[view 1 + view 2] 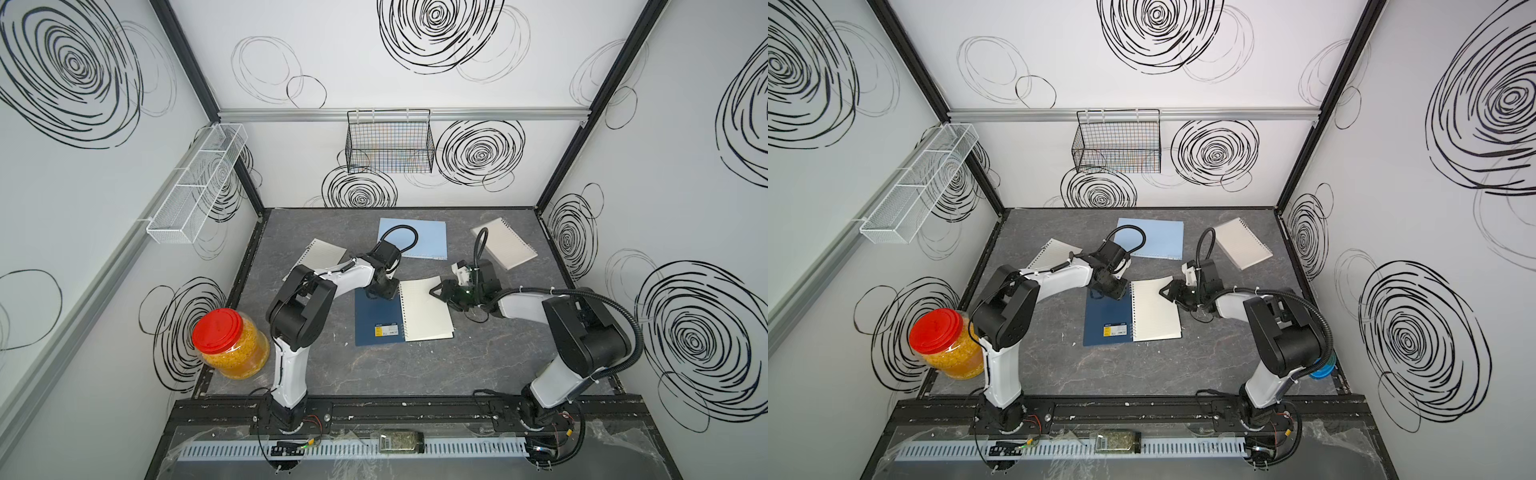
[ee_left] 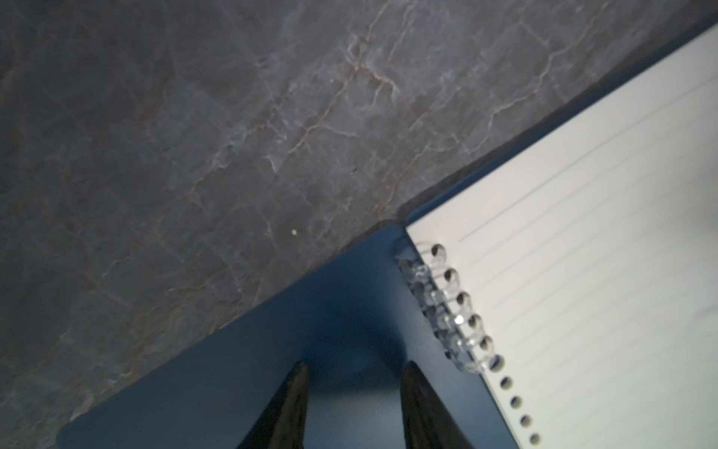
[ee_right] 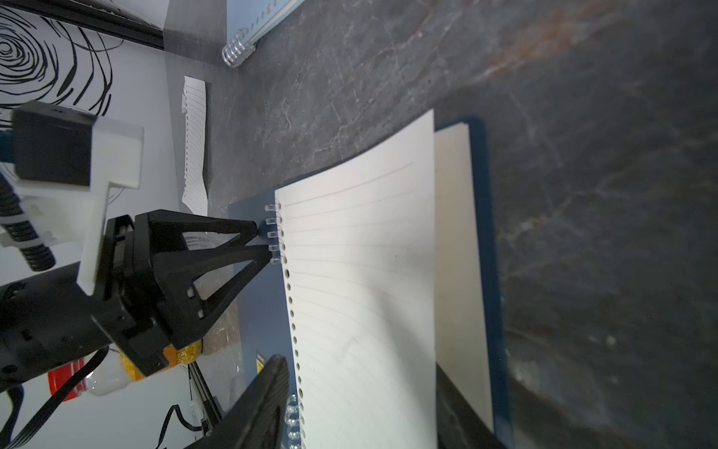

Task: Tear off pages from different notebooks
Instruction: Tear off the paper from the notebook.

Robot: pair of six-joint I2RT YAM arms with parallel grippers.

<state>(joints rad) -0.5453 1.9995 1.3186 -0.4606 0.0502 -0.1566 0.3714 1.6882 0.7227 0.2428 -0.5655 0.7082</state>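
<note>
1 dark navy wire-bound notebook, open, centre of grey marbled desk; 1 cream lined page on top, still on its clear coil. Left claw spread, tips on navy cover. Right claw at page corner; not gripping it.

Tabletop: stone-look grey sheet, pale veins, matt. Navy notebook cover: smooth, faint sheen, plastic-like. Its top page: cream lined paper, matt. Coil binding: clear plastic, glossy highlights. Left gripper: black plastic, matt. Jar at near left: clear plastic, shiny; lid red, ribbed, glossy. Far-wall wire basket: thin black metal wire. Left-wall mesh tray: fine white-coated metal mesh.
</note>
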